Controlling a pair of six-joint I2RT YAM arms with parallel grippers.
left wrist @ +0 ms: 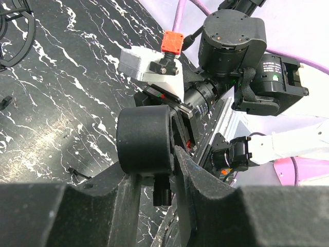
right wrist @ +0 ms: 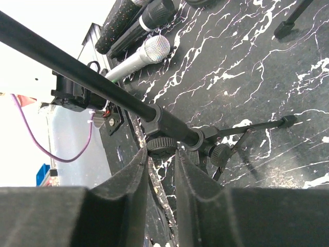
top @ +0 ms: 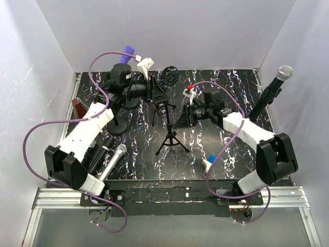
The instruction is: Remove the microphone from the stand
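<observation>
- A black tripod stand [top: 169, 135] sits at the centre of the marbled black table [top: 226, 154] in the overhead view, with both arms reaching in to it from either side.
- The left tool [top: 163, 96] comes in from the upper left and meets the head of the stand. In its wrist view the left tool [left wrist: 154, 167] is clamped on a stubby black barrel [left wrist: 144, 136], which has a small knob just beneath it.
- Whether that barrel is the butt of a microphone or only the stand's clip cannot be told from either view.
- The right tool [top: 181, 119] reaches in from the right, lower on the pole. In its wrist view the right tool [right wrist: 162, 154] has its fingers [right wrist: 128, 180] drawn together on the ribbed collar [right wrist: 163, 143], just above where the tripod legs spread.
- A silver-headed microphone [top: 114, 158] lies flat at the lower left of the table, well apart from the stand. A black microphone [top: 103, 147] lies just beside it.
- A third microphone [top: 272, 90] stands tilted at the upper right, its silver head toward the white wall.
- Seen from the left wrist, the right arm [left wrist: 231, 41] fills the upper right of the frame, close behind the barrel.
</observation>
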